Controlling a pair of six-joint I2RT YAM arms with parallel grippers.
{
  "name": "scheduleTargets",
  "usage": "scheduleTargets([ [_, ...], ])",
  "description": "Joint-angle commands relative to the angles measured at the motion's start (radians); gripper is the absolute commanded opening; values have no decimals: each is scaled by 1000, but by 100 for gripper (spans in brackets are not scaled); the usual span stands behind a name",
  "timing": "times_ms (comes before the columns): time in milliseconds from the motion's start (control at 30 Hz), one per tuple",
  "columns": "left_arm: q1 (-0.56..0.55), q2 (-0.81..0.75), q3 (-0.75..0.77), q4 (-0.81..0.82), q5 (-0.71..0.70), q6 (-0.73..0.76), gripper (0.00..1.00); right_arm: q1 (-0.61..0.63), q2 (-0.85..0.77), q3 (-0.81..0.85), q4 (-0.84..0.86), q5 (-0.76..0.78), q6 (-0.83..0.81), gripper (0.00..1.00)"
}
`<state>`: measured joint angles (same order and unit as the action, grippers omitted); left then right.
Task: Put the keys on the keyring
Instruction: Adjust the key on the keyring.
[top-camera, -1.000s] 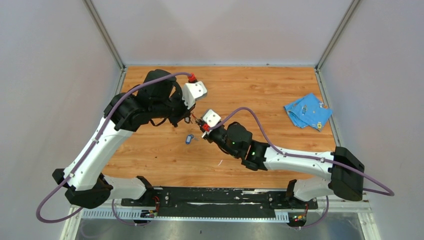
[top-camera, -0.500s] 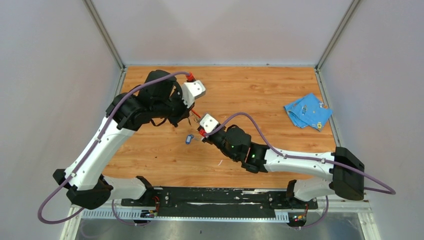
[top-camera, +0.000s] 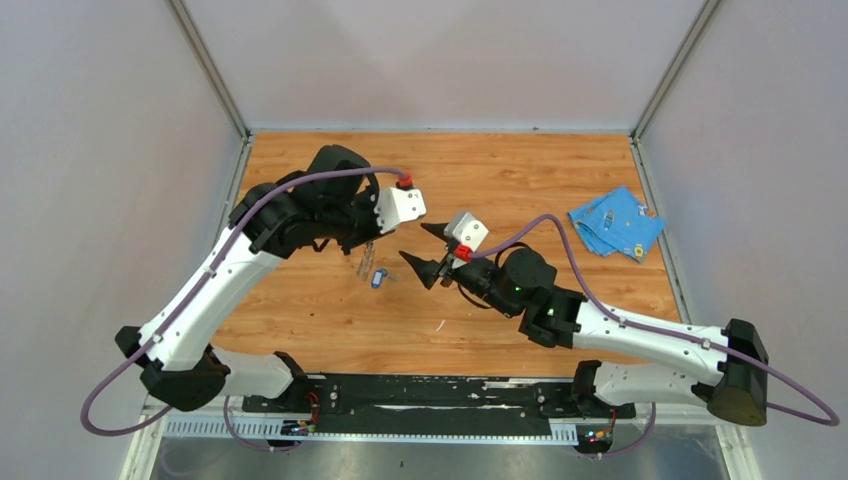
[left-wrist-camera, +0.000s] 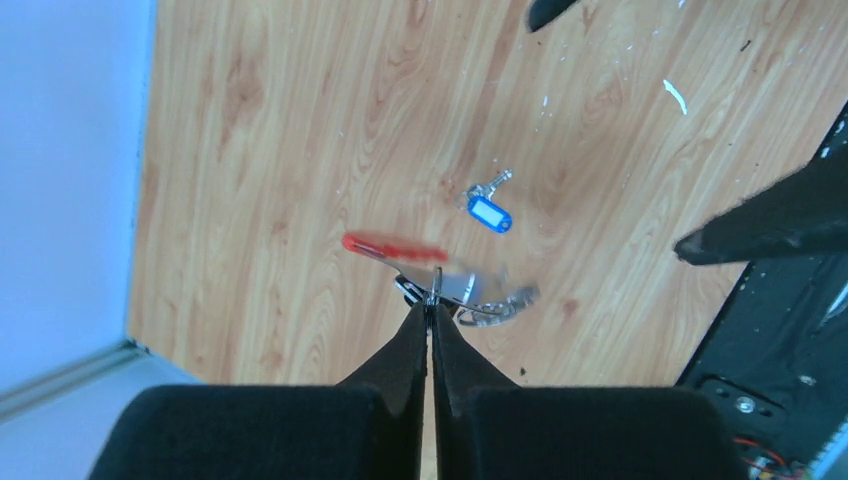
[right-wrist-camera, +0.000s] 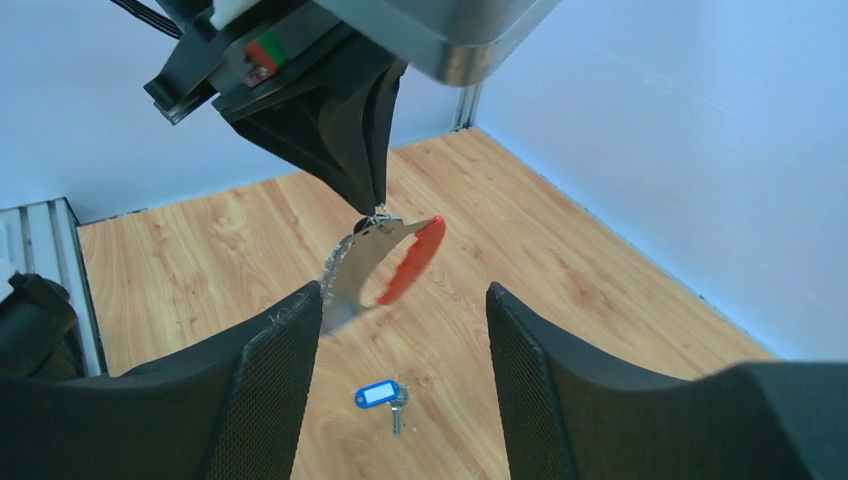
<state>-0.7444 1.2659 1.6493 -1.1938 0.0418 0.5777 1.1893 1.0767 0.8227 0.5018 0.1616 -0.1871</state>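
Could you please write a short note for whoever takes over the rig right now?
Left pincer: shut on the keyring, holding it above the table.
Right pincer: open, empty, facing the keyring.
Blue key: loose on the table, not on the ring.
Black key: hanging with the keyring at the left pincer's tips.
Done: keyring picked up.
Left: grasp the blue key and thread it on.
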Motion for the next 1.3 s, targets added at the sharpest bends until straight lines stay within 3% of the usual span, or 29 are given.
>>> scheduleTargets([
  [0,-13,112,134,-107,-94,-89,0,-24,-29,-37,1,-18,121,64],
  [100,-12,161,191,-157,-8,-223,0,-24,-34,-44,15,-25,143,67],
  [200,-12,156,180,-166,94,-206,0,-41,-39,-49,16,-86,121,69],
  [400,-13,119,143,-177,147,-58,0,-312,-23,-30,40,-727,311,59],
  [533,-14,105,141,-193,188,-19,0,-371,42,54,-49,-954,299,58],
  [767,-28,111,143,-230,215,0,0,-374,128,143,-33,-1010,308,59],
  [1133,-30,98,149,-247,233,18,0,-373,254,256,-125,-1061,258,38],
  [1267,-31,92,151,-258,242,35,0,-373,280,292,-173,-1075,228,36],
])
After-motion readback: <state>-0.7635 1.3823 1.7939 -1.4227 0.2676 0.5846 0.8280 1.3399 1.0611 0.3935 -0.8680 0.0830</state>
